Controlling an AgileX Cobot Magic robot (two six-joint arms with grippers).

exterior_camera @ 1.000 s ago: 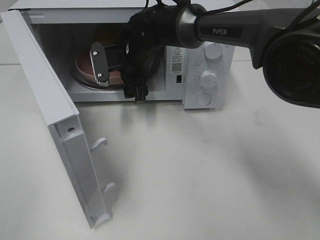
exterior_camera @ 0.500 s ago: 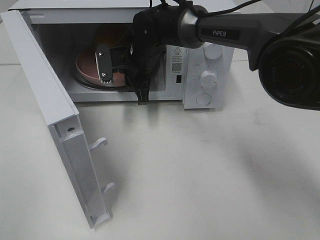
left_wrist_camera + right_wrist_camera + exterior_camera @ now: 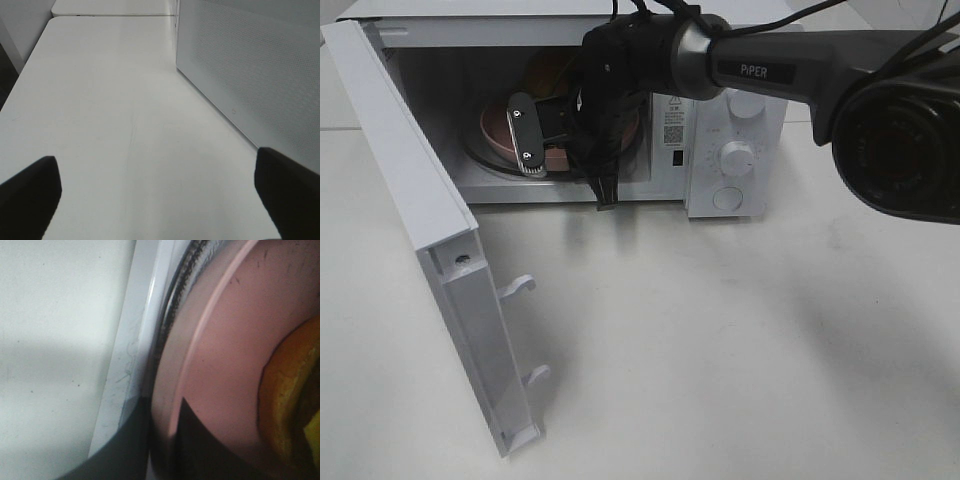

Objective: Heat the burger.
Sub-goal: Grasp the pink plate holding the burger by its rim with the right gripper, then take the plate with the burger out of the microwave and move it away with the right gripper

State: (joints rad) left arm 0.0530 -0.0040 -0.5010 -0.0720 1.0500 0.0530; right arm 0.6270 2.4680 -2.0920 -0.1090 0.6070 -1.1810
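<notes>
The right gripper (image 3: 527, 140) fingers pinch the pink plate (image 3: 220, 365) rim, holding the plate with the burger (image 3: 290, 400) inside the microwave (image 3: 720, 150), upper centre.

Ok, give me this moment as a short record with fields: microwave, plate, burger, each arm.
microwave: door swung wide open
pink plate: inside the microwave, its rim pinched between the right gripper fingers
burger: on the plate, only partly in view
left gripper: open, holding nothing, above the white table beside the microwave
</notes>
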